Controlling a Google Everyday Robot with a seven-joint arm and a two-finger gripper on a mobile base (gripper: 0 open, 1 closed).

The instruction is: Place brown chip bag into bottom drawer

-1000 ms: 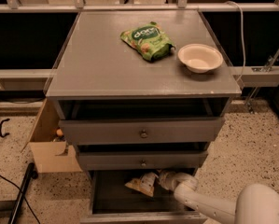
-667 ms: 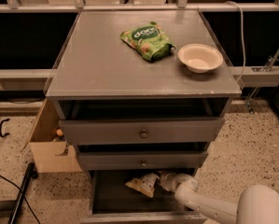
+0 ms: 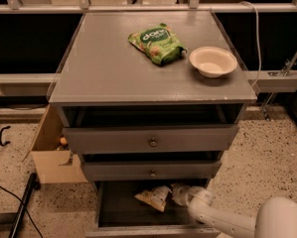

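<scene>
The bottom drawer (image 3: 113,207) is pulled open at the foot of the grey cabinet, its inside dark grey. The brown chip bag (image 3: 154,198) lies inside it toward the back, showing a yellow-tan edge and a white panel. My gripper (image 3: 177,194) reaches into the drawer from the lower right, right beside the bag's right end; its white arm (image 3: 222,221) runs off toward the lower right corner. The bag and gripper show below the second drawer's front.
A green snack bag (image 3: 156,43) and a white bowl (image 3: 213,61) sit on the cabinet top (image 3: 103,68). Two shallower drawers with round knobs (image 3: 152,143) stand slightly open above. A cardboard box (image 3: 53,155) is on the floor at the left, with a black cable nearby.
</scene>
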